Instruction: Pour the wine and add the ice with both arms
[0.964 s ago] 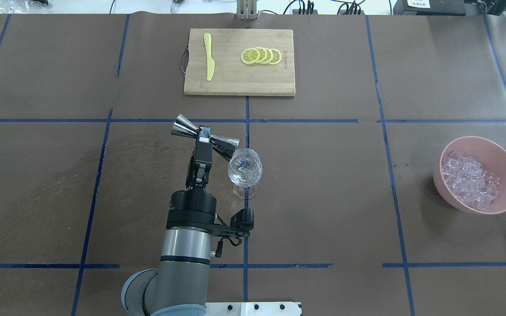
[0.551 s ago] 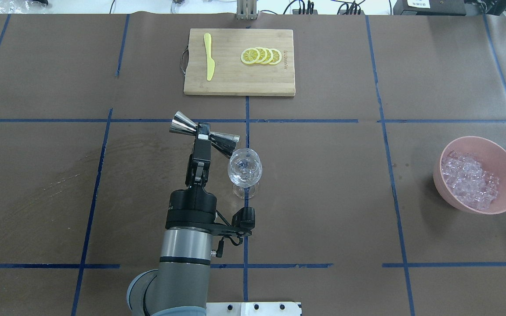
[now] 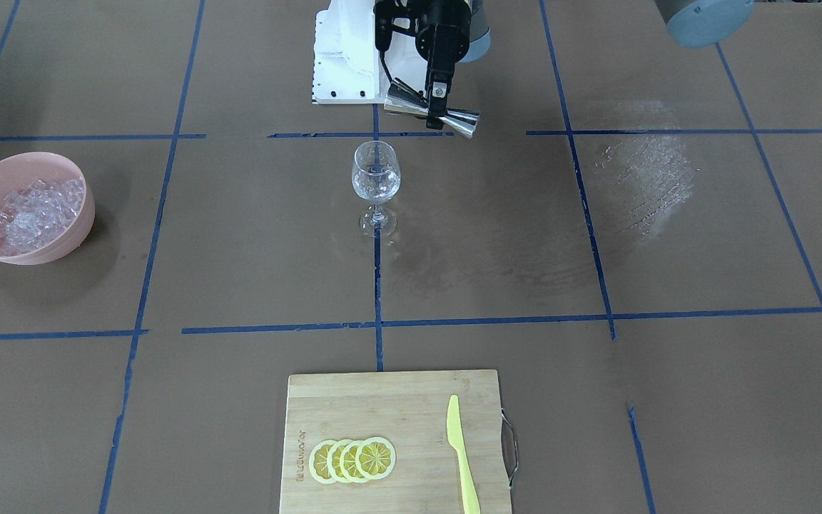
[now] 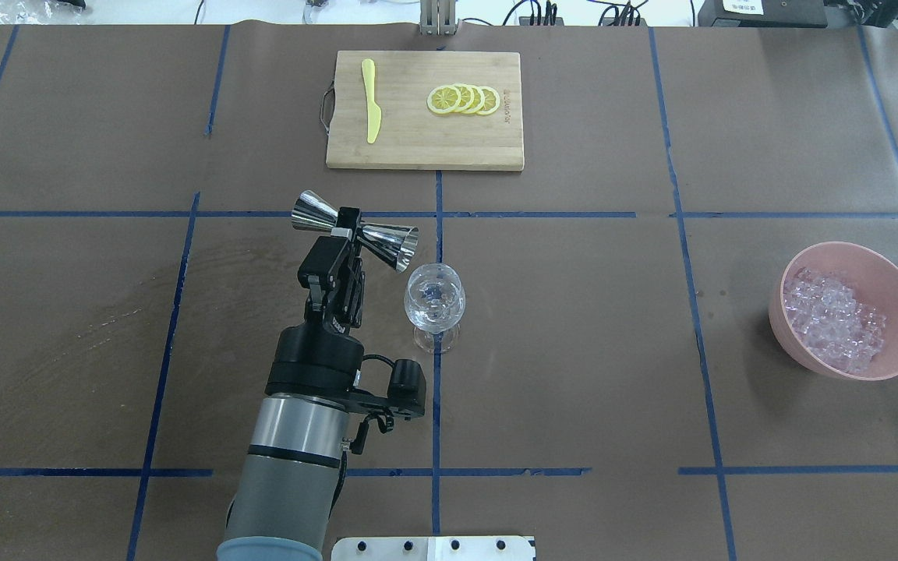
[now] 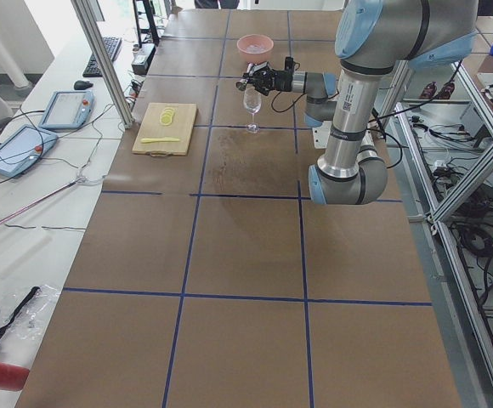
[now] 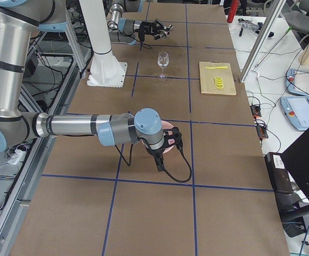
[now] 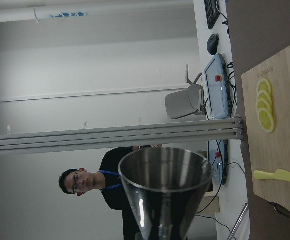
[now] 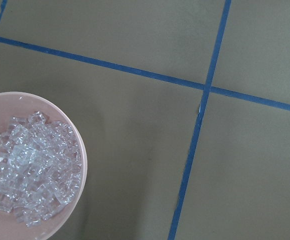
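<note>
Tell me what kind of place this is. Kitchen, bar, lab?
Most likely a robotics lab staging a drinks demo: a paper-covered table marked with a blue tape grid, teach pendants beside it, and the left arm, whose claw holds a steel jigger near a wine glass.

Your ice (image 4: 835, 319) lies heaped, small clear cubes, in the pink bowl (image 4: 893, 280) at right; the left hand (image 4: 349, 226) grips a sideways jigger (image 4: 387, 241) near the glass (image 4: 434, 300).

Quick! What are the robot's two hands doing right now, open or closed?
Left gripper: closed, holding the metal jigger.
Right gripper: holding nothing; open or closed cannot be told, as only a side view shows it.
</note>
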### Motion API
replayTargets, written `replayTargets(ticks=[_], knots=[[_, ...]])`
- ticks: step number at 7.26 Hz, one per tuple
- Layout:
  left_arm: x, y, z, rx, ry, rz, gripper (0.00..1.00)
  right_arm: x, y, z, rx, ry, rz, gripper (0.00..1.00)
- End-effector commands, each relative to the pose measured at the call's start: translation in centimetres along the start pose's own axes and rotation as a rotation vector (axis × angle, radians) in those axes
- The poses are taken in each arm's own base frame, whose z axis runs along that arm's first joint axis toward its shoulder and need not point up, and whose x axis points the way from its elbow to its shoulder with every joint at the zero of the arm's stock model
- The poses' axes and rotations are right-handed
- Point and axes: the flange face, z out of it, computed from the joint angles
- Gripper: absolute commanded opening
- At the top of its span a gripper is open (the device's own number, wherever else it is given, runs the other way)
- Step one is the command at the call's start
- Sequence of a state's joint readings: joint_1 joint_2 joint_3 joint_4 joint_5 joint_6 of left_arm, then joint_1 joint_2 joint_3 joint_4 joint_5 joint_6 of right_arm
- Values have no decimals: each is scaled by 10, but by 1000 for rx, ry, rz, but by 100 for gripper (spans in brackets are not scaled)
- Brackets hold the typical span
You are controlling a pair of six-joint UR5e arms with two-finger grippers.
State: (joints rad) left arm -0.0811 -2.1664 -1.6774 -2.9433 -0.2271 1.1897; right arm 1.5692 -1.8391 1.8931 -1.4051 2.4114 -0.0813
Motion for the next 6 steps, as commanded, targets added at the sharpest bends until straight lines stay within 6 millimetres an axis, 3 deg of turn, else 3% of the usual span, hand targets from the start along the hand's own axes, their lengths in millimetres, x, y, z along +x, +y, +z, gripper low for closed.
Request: replayTargets(ticks=[1, 3, 5, 6], knots=[[7, 31, -3, 56, -6, -85, 0, -1, -1, -1, 3, 0, -5, 100], [30, 90, -13, 90, -6, -115, 0, -2, -1, -2, 4, 0, -6, 100], [38, 136, -24, 120, 6, -104, 0, -2, -2, -2, 5, 0, -9, 100], [43, 172, -32, 139, 11, -108, 0, -3, -2, -3, 6, 0, -8, 100]])
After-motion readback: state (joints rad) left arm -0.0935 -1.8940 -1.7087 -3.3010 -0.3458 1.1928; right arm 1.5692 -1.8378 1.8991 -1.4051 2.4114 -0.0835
